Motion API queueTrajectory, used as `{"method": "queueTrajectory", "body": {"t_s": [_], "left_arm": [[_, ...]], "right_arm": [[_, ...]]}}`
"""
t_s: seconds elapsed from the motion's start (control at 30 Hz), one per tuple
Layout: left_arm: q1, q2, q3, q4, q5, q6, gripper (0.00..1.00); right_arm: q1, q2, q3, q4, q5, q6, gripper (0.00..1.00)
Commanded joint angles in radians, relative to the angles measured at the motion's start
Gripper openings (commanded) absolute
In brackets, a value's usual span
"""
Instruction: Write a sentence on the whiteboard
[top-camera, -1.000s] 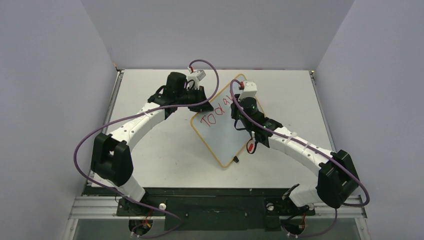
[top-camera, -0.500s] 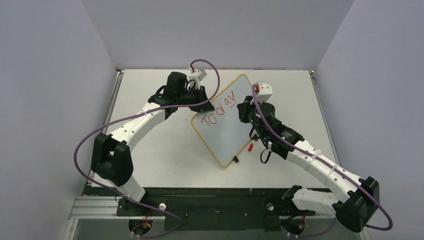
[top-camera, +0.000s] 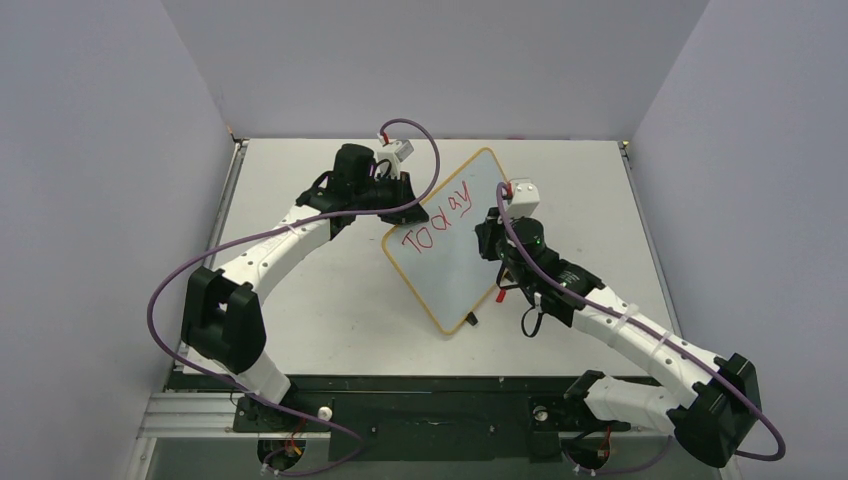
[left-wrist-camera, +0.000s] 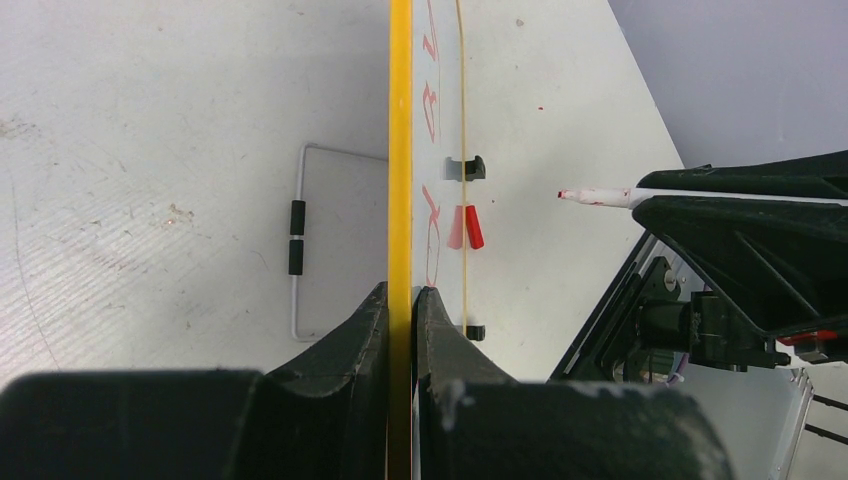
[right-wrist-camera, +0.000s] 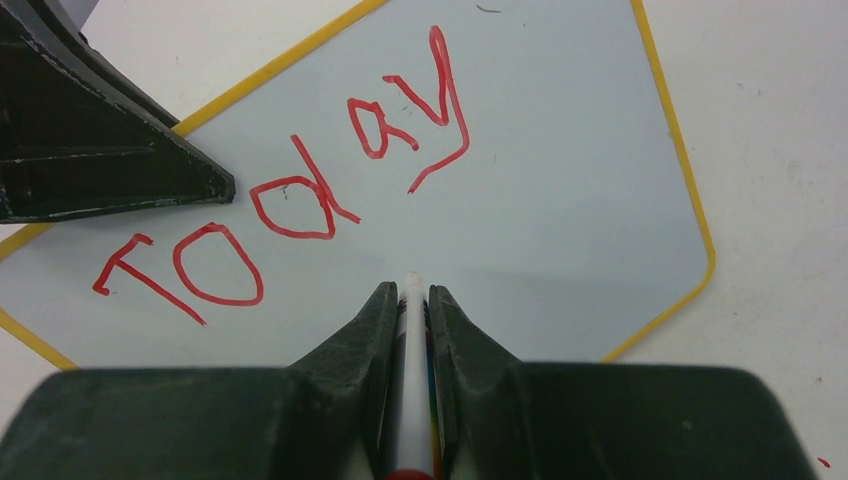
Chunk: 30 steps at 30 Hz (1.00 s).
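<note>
The whiteboard lies turned like a diamond, and my left gripper is shut on its orange-framed upper left edge. In the left wrist view the jaws clamp that frame. The sentence so reads "Today" in red. My right gripper is shut on the white marker, which points at the bare board just below the "y". In the left wrist view the marker's red tip stands a little off the board's face.
The red marker cap lies on the table by the board's lower right edge, also in the left wrist view. Two black clips sit on that edge. A wire stand shows behind the board. Grey walls close in the table.
My right gripper has drawn back down and right from the "y", which now shows whole. Its elbow has swung out to the right. The left arm and board have not moved.
</note>
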Motion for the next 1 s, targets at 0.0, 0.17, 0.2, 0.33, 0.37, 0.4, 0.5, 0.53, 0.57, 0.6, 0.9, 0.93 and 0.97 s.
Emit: {"method": "queueTrajectory", "body": {"t_s": [0.0,0.17,0.2,0.33,0.37,0.4,0.5,0.53,0.57,0.6,0.9,0.93,0.97], "left_arm": [[0.003,-0.042,0.012,-0.018,-0.096,0.112,0.00],[0.004,-0.047,0.006,-0.016,-0.107,0.112,0.00],[0.005,-0.048,0.005,-0.016,-0.110,0.113,0.00],[0.005,-0.048,0.006,-0.018,-0.112,0.113,0.00],[0.005,-0.048,0.005,-0.020,-0.114,0.114,0.00],[0.005,-0.048,0.005,-0.020,-0.118,0.113,0.00],[0.005,-0.050,0.003,-0.021,-0.124,0.116,0.00],[0.005,-0.050,0.003,-0.020,-0.123,0.116,0.00],[0.005,-0.050,0.003,-0.021,-0.124,0.116,0.00],[0.005,-0.051,0.003,-0.020,-0.125,0.116,0.00],[0.005,-0.043,0.002,-0.016,-0.130,0.115,0.00],[0.005,-0.042,0.004,-0.016,-0.131,0.114,0.00],[0.005,-0.041,0.004,-0.016,-0.130,0.114,0.00]], "right_arm": [[0.016,-0.026,-0.025,0.046,0.006,0.012,0.00],[0.038,-0.030,-0.056,0.092,-0.024,0.002,0.00],[0.042,-0.032,-0.061,0.100,-0.035,-0.004,0.00],[0.060,-0.044,-0.104,0.158,-0.068,-0.017,0.00],[0.065,-0.049,-0.111,0.176,-0.076,-0.019,0.00],[0.066,-0.052,-0.125,0.186,-0.097,-0.019,0.00],[0.072,-0.066,-0.157,0.241,-0.137,-0.023,0.00],[0.073,-0.072,-0.173,0.261,-0.156,-0.024,0.00],[0.077,-0.075,-0.180,0.270,-0.171,-0.027,0.00],[0.079,-0.079,-0.193,0.289,-0.177,-0.027,0.00],[0.095,-0.089,-0.252,0.408,-0.264,-0.015,0.00],[0.100,-0.082,-0.253,0.418,-0.278,-0.016,0.00],[0.103,-0.078,-0.256,0.423,-0.293,-0.018,0.00]]}}
